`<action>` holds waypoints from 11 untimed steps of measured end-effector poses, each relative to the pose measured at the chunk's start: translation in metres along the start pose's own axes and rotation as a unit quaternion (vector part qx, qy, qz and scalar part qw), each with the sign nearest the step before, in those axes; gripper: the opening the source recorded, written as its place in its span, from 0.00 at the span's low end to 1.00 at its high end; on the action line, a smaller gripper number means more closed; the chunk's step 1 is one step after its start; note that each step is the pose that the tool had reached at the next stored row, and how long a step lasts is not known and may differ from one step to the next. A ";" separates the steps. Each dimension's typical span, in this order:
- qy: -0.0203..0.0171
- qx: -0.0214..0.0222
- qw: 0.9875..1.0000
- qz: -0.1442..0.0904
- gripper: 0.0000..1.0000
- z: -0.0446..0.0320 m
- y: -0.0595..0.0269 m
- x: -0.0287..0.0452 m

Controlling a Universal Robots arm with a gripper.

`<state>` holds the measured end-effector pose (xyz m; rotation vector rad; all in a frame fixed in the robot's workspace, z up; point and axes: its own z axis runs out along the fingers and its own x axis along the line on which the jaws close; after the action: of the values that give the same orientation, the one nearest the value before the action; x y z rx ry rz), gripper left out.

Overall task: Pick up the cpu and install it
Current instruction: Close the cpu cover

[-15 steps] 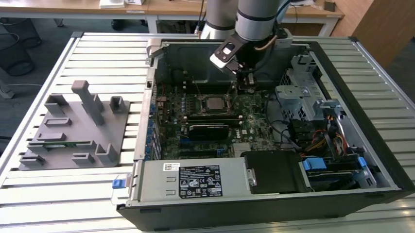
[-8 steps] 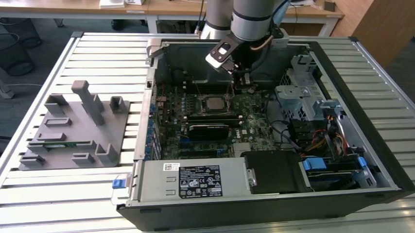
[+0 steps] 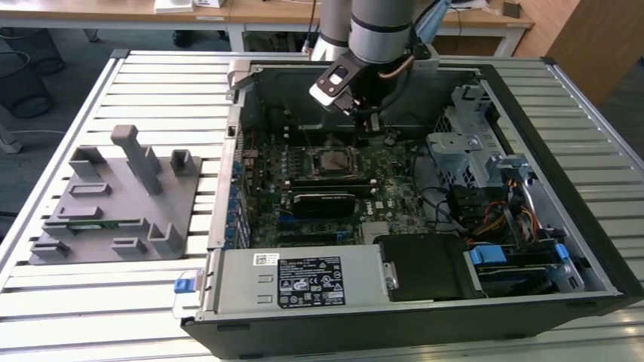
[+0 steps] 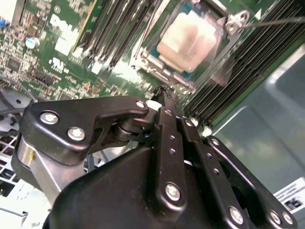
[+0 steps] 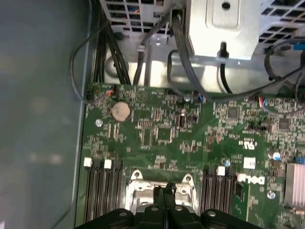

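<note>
Cpu (image 4: 190, 40) lies flat inside its socket frame (image 4: 236, 21) on the green board (image 5: 162, 129), with its pale shiny top facing up. I think it lies flat like this so its underside can meet the socket evenly. It looks already dropped into place. A thin metal lever (image 4: 276, 21) sticks out past one corner of the frame. I cannot tell if it is locked down.

The gripper (image 4: 164, 98) hangs just above the board, close to the edge of the socket and not touching the chip. In both wrist views its two black fingers (image 5: 160, 194) are pressed together with nothing between them, so it carries nothing. I think it holds them together to keep them slim among the crowded parts.

Long black memory slots (image 5: 102, 191) run along both sides of the socket, so there is little room there.

In the exterior view the arm reaches down from above into the open computer case (image 3: 403, 324), which lies on its side on a slatted table (image 3: 151, 90). A grey parts holder (image 3: 111, 204) sits on the table toward the exterior view's left, well apart from the case.
</note>
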<state>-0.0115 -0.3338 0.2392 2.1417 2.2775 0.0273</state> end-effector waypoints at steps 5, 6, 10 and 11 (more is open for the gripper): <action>0.000 -0.001 1.000 0.000 0.11 0.0018 -0.0131 0.0008; 0.000 -0.001 1.000 0.000 0.11 0.0027 -0.0152 0.0009; 0.000 -0.001 1.000 0.000 0.11 0.0045 -0.0183 0.0011; 0.000 -0.001 1.000 0.000 0.11 0.0045 -0.0183 0.0011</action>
<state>-0.0297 -0.3338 0.2343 2.1406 2.2763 0.0287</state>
